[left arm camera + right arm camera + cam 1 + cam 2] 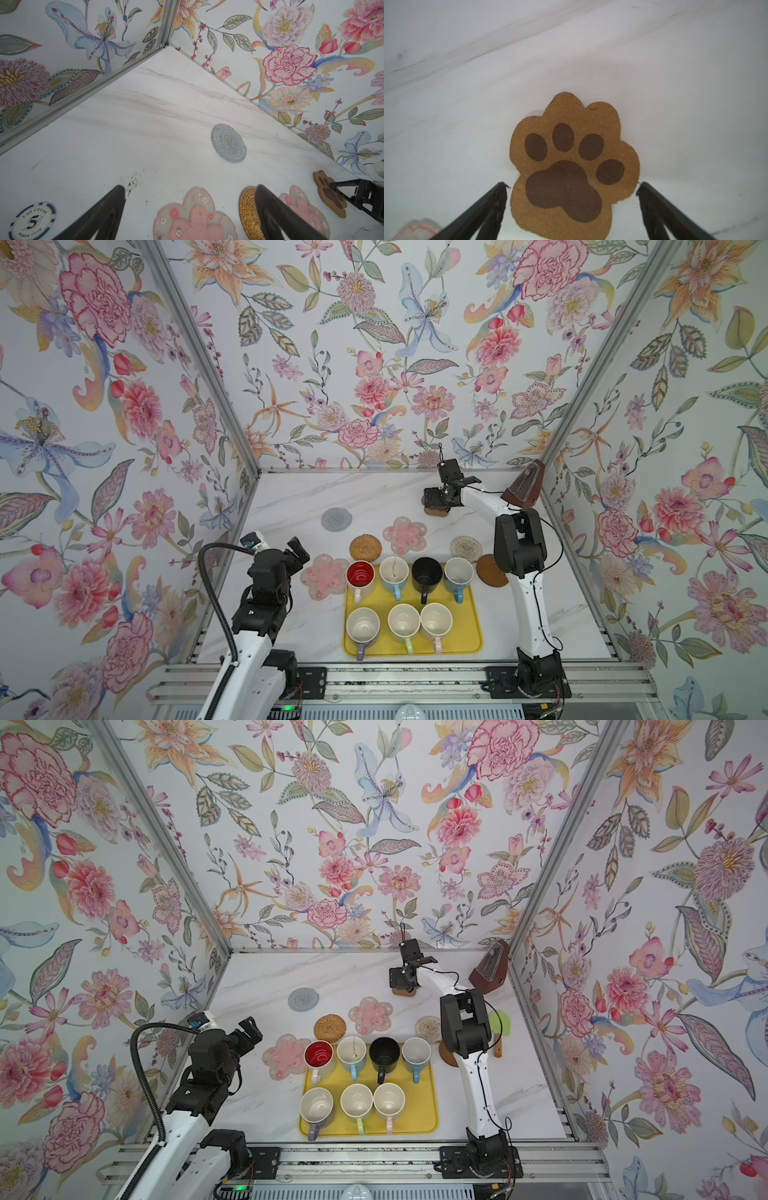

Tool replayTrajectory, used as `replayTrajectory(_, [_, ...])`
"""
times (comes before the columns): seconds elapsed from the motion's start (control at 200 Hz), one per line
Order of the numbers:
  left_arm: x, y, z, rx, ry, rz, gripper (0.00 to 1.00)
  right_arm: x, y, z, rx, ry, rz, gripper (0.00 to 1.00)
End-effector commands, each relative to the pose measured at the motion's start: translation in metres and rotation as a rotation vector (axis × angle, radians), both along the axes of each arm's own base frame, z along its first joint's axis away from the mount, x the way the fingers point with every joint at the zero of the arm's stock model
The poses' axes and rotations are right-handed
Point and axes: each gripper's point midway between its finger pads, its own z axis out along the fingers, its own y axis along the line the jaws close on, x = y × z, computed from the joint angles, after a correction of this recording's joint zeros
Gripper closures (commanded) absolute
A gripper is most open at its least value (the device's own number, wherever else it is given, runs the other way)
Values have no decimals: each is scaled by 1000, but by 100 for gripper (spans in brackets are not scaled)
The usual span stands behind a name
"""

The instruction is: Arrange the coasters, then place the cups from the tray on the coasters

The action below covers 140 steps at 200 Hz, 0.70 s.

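Item: paw coaster (571,166), lying flat at the far side of the table (291,506). It looks light, thin, stiff and corky, best pinched across its edges. The right claw (572,185) is spread wide and straddles it, not gripping. The left claw (190,187) is spread and empty, near a pink flower coaster (195,216). Count: eight coasters (336,519); seven cups (404,622), all on one yellow tray (471,616).

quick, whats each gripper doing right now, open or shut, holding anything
Left gripper: open, holding nothing.
Right gripper: open, fingers either side of the brown paw coaster, not gripping it.
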Motion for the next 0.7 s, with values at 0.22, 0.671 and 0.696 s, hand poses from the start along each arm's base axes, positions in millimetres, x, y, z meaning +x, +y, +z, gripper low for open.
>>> replayTrajectory(0.22, [5,-3,11,0,-11,-20,1,18,-9,-1,-9,-23,-87,1])
replayTrajectory(0.671, [9,-4,6,-17,-1,-22,1,41,-7,-9,-7,-47,-105,1])
replayTrajectory(0.696, [9,-5,7,-17,-3,-23,1,42,-7,-10,-9,-48,-108,1])
